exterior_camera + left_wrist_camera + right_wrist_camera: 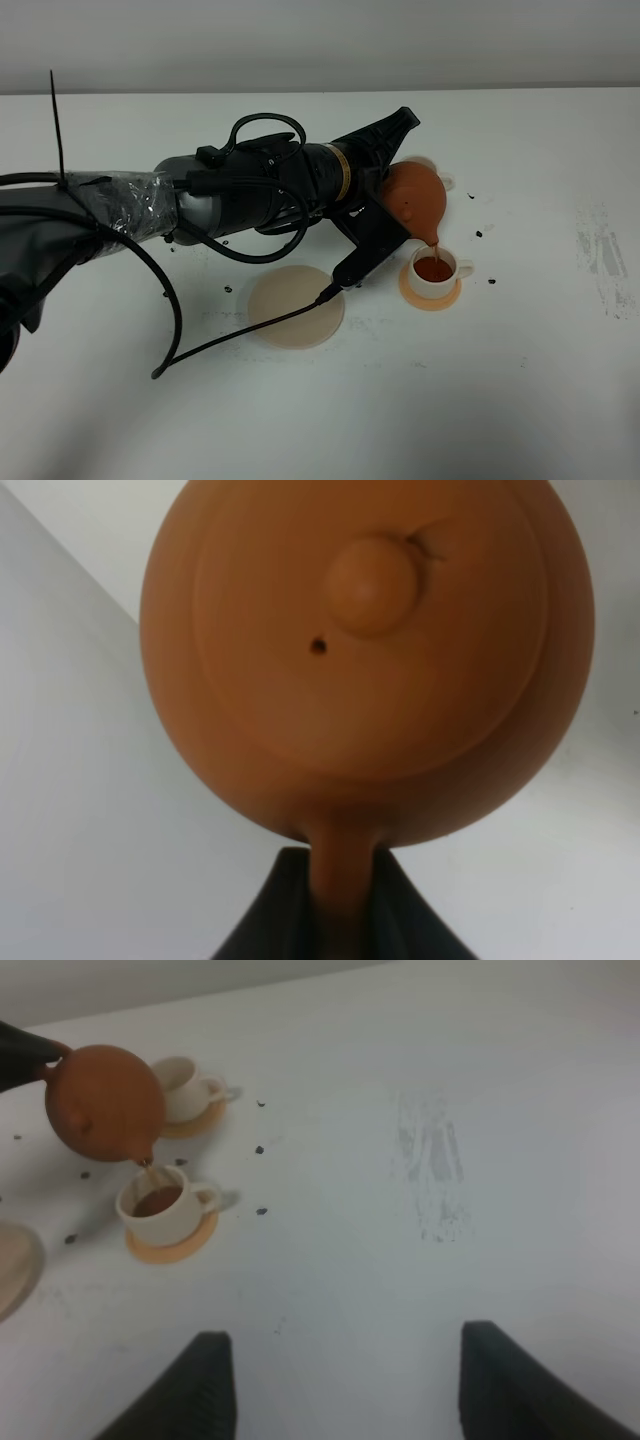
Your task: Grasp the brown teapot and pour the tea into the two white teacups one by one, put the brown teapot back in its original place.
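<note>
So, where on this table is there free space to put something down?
Free: the bare table right of the filled teacup, around the grey smudge; also the front strip below the beige disc. Crowded: around the brown teapot, the far teacup and the left arm.

The brown teapot (415, 195), a squat round clay pot with a knobbed lid, hangs above the table (520, 400). It is tipped spout-down over the nearer white teacup (435, 270), and a thin stream runs into it. That cup stands upright, a little right of the table's middle, holding reddish-brown tea. The second white teacup (183, 1088) stands just beyond it, toward the far edge, and seems empty. The pale round disc (296, 306) lies flat and bare, left of the cups.
</note>
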Available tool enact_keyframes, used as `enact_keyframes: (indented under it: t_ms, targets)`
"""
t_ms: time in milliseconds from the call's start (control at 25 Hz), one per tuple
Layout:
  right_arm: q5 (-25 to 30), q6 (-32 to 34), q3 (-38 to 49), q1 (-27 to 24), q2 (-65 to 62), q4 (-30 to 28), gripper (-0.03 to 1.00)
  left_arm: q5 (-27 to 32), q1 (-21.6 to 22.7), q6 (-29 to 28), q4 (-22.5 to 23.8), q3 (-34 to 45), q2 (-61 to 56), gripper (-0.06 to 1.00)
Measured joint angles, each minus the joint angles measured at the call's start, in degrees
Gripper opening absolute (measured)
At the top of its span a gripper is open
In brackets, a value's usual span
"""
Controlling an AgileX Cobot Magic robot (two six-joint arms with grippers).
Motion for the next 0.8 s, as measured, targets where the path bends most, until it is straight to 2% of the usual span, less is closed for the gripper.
enact_keyframes:
  t_ms: [320,800]
  targets:
    - [0.0,0.0,0.0,0.0,0.0,0.0,0.51,-0.4,-0.35,0.0,2.41,0.0,0.0,0.12]
    - [0.0,0.0,0.0,0.0,0.0,0.0,0.51,-0.73,-0.42,0.0,2.97,0.0,0.0,0.12]
